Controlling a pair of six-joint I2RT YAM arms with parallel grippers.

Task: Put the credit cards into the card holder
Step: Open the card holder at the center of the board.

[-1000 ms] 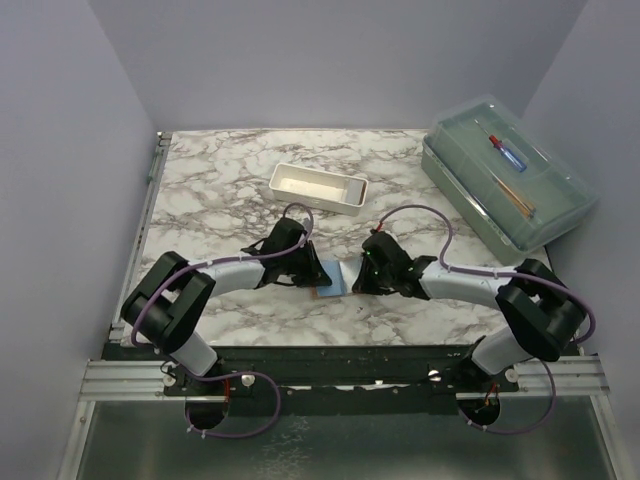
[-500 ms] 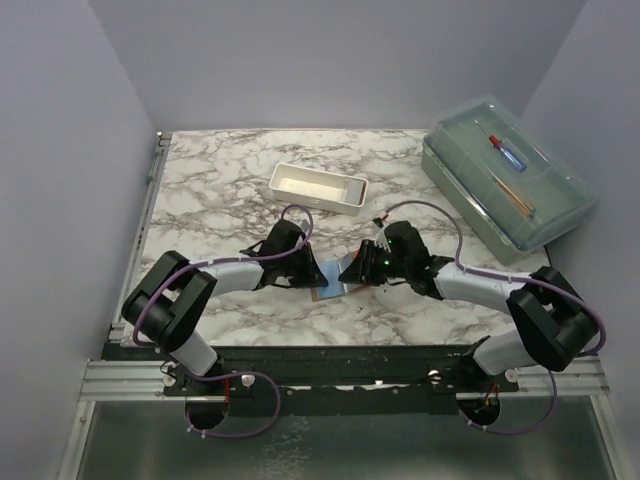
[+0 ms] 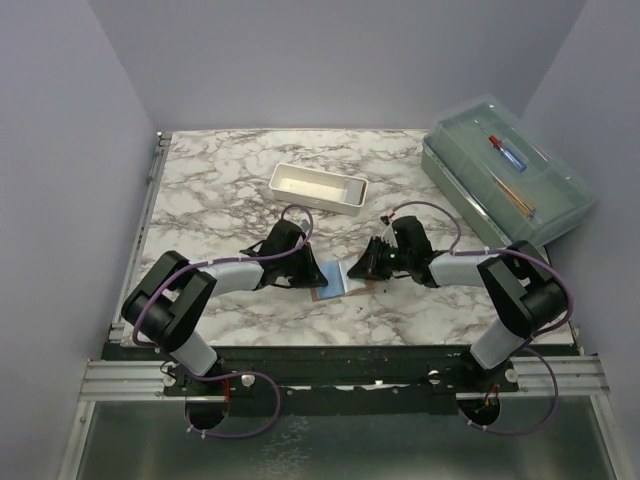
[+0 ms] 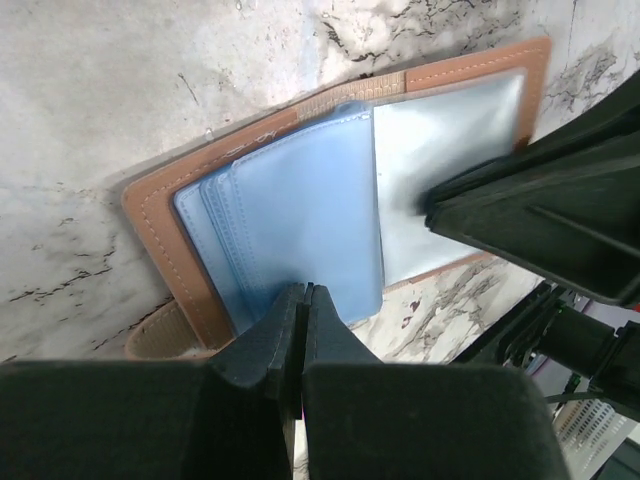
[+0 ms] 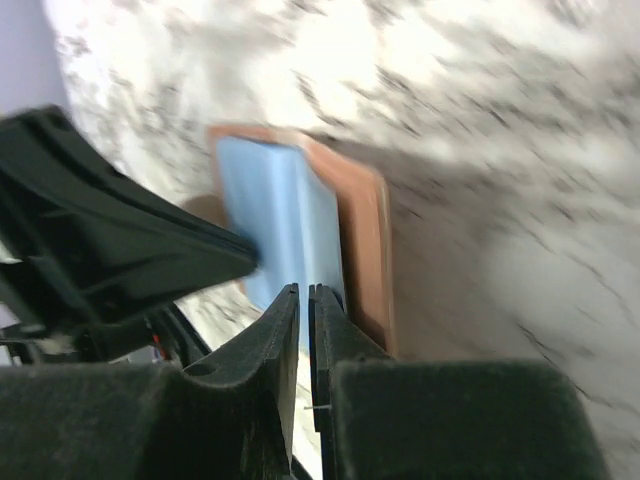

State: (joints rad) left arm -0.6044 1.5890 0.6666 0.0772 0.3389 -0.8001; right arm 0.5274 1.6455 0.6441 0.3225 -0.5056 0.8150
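Now: card holder (image 3: 335, 278) lies open, inside up, on the table (image 3: 230, 180) near its front middle, between both grippers. Blue pocket half sits toward the left gripper (image 3: 314, 272), clear window half toward the right gripper (image 3: 360, 269). Left fingers pressed together, tips at the pocket half's edge. Right fingers show a thin slit, view blurred; cannot tell whether they pinch anything.

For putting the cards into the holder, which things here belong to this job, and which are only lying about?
Job: card holder, open between the left gripper and right gripper; cards cannot be told from its blue pockets.
Lying about: white tray; clear lidded box with tools inside.
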